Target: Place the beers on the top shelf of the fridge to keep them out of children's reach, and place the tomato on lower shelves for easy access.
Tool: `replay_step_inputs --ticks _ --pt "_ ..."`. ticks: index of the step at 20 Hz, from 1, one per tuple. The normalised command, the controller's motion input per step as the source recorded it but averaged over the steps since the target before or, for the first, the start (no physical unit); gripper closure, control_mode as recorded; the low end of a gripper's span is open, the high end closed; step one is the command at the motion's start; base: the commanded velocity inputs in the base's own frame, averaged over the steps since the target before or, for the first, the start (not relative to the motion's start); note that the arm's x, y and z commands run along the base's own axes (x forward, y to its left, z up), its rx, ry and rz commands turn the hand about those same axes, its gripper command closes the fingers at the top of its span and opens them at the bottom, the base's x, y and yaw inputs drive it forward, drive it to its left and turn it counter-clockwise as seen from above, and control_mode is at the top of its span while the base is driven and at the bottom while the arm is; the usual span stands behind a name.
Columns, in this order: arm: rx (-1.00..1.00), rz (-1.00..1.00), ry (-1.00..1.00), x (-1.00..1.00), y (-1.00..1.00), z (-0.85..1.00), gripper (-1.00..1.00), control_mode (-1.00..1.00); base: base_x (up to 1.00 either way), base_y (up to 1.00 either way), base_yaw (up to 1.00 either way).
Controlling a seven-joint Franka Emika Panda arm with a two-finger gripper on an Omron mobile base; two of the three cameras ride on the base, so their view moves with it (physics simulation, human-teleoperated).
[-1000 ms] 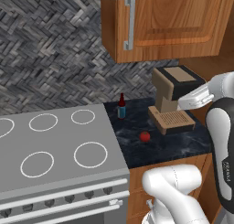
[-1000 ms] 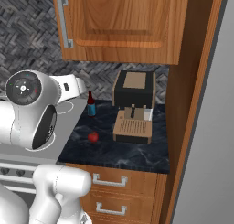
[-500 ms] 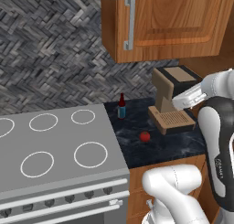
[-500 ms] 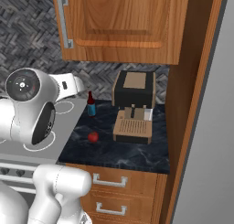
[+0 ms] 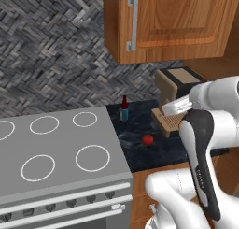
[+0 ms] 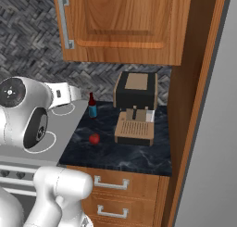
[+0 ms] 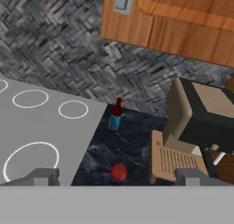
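While the gripper (image 7: 116,176) hangs above the counter (image 6: 139,154) with its jaws spread wide and nothing between them, the dark red bottle (image 5: 124,108) stands upright at the counter's back edge, just beside the stove (image 5: 56,148). The tomato (image 5: 148,139) lies nearer the front edge, apart from the bottle. A coffee machine (image 6: 135,108) sits to their right, under a wooden cabinet (image 6: 122,24).

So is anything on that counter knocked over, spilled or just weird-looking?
Nothing stands out. The dark red bottle stands upright near the stove, the tomato sits whole on the dark counter, and the coffee machine stands upright beside them. No spills.
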Motion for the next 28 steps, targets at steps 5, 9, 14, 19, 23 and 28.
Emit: replay_step_inputs --ticks 5,9,14,19,23,28 --pt "0.02 -0.20 0.00 0.33 0.23 -0.35 -1.00 -1.00 0.00 0.00 0.00" --pt "0.10 -0.17 0.00 0.46 0.28 -0.24 -1.00 -1.00 0.00 0.00 0.00" --pt "0.18 -0.13 0.01 0.42 0.07 -0.21 -1.00 -1.00 0.00 0.00 0.00" --pt "0.22 -0.03 0.03 0.32 0.00 -0.23 -1.00 -1.00 0.00 0.00 0.00" --pt "0.17 0.00 0.09 0.34 0.02 -0.28 -1.00 -1.00 0.00 0.00 0.00" --pt "0.09 0.00 0.10 0.34 0.11 -0.25 -1.00 -1.00 0.00 0.00 0.00"
